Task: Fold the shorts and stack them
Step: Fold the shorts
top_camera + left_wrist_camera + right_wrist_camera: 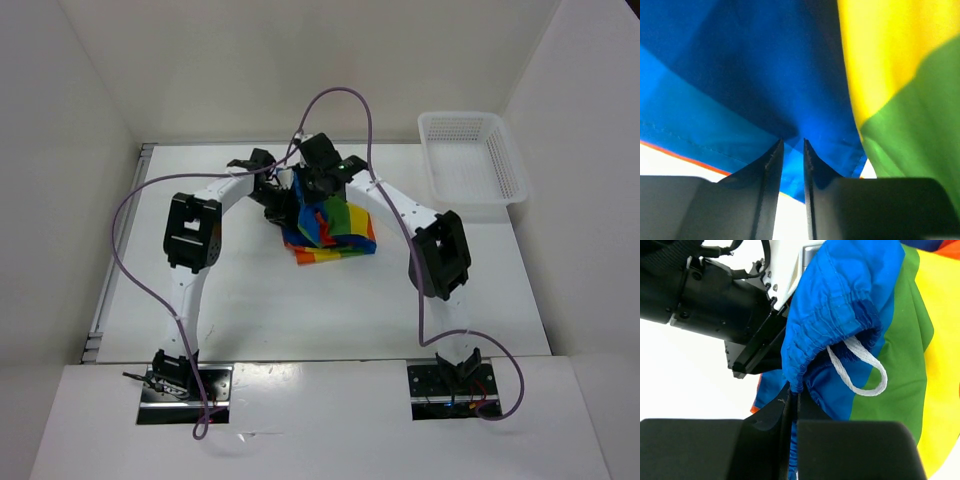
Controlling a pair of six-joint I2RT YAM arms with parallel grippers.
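The shorts (338,236) lay bunched at the far middle of the table (300,310); my left gripper (790,145) was opening, empty, over blue cloth; right gripper (793,399) clamped the gathered waistband; best, I judged, to lift evenly, edge taut.

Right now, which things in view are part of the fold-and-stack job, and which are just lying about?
In the job:
- shorts, rainbow-striped, bunched mid-table
- left gripper, slightly open and empty over the blue fabric
- right gripper, closed on the gathered blue waistband

Lying about:
- white mesh basket, far right corner, apart from the shorts
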